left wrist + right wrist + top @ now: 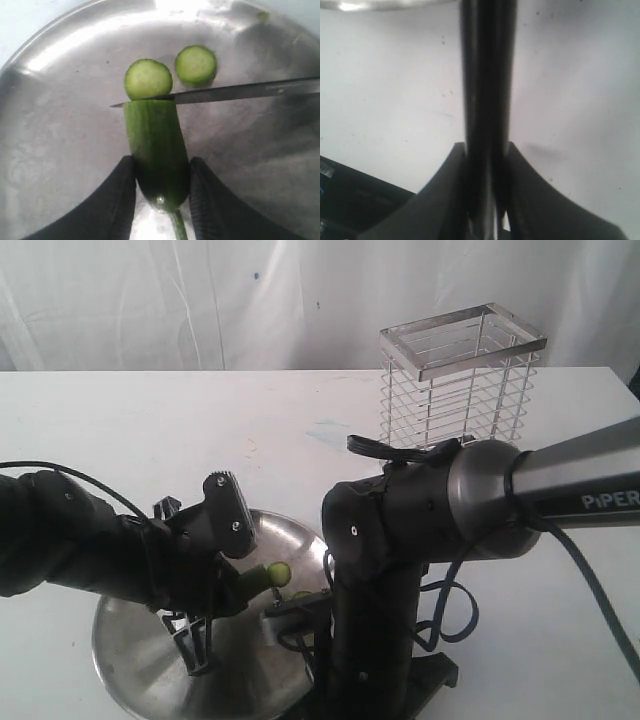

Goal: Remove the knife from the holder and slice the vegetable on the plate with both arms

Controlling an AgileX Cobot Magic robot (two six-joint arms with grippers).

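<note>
The left gripper (161,162) has its two black fingers (117,200) against either side of the vegetable (156,145), gripping it near the stem end. The right gripper (485,147) is clamped on the black handle of the knife (240,91). The vegetable lies on the plate (60,150), stem towards the left gripper and cut end pointing away. The blade lies crosswise right at that cut end, its tip just past the vegetable's edge. Beyond the blade one round slice (148,79) stands against it, and a second slice (196,65) lies just beside the first, apart from the blade. The plate is dull, scuffed steel and sits on a white table (150,430). The wire holder (460,380) stands upright farther back on the table, well apart from the plate, behind the right arm (480,495). A white curtain (200,300) hangs behind the table.
</note>
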